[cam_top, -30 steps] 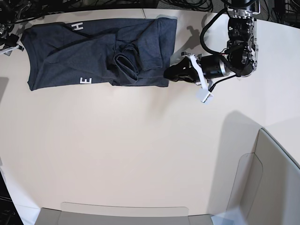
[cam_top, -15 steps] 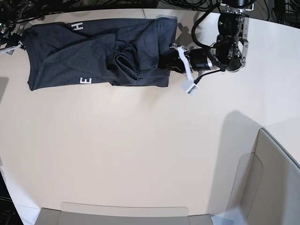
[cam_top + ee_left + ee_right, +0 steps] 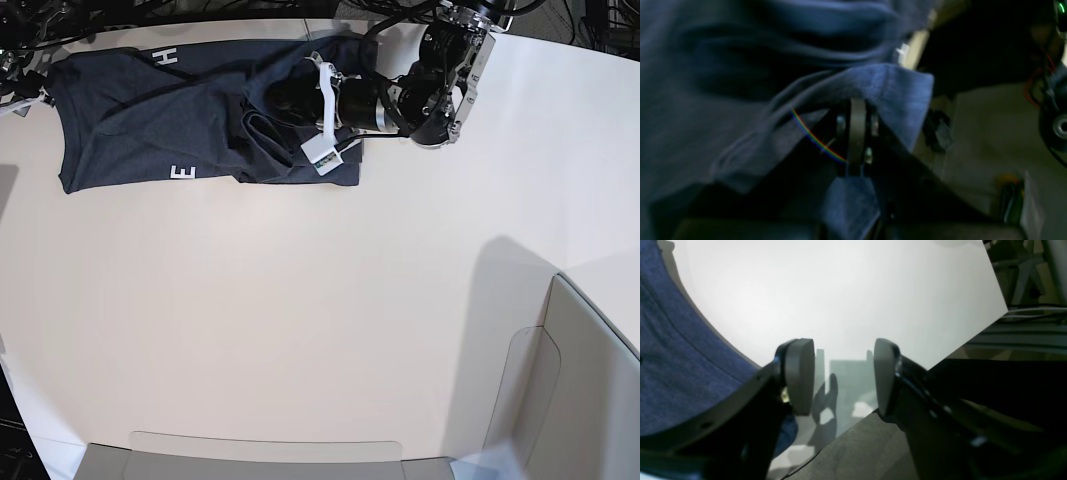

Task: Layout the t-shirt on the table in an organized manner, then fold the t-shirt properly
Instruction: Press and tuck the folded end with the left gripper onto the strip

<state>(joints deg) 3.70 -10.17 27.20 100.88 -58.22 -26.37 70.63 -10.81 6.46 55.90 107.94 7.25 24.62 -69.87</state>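
Observation:
The dark navy-grey t-shirt [image 3: 150, 110] lies bunched along the far left of the off-white table [image 3: 300, 320], with white letters showing at two spots. My left gripper [image 3: 285, 100] reaches across the shirt's right half to the rumpled fold near its middle. In the left wrist view the left gripper [image 3: 857, 110] is shut, and t-shirt [image 3: 723, 83] cloth drapes over its tip and comes out below the pads. My right gripper [image 3: 843, 373] stands open and holds nothing, well above the bare table [image 3: 840, 290]. The t-shirt [image 3: 670, 356] edge lies just beside it.
Pale grey translucent panels stand along the near edge [image 3: 260, 455] and at the right [image 3: 590, 380]. Cables and dark gear crowd the far edge [image 3: 200, 10]. In the right wrist view the table's edge [image 3: 973, 330] runs close on the right.
My left arm has swung left, from beside the shirt's right edge to over its middle fold, with its jaws shut throughout. The rest of the shirt has hardly shifted.

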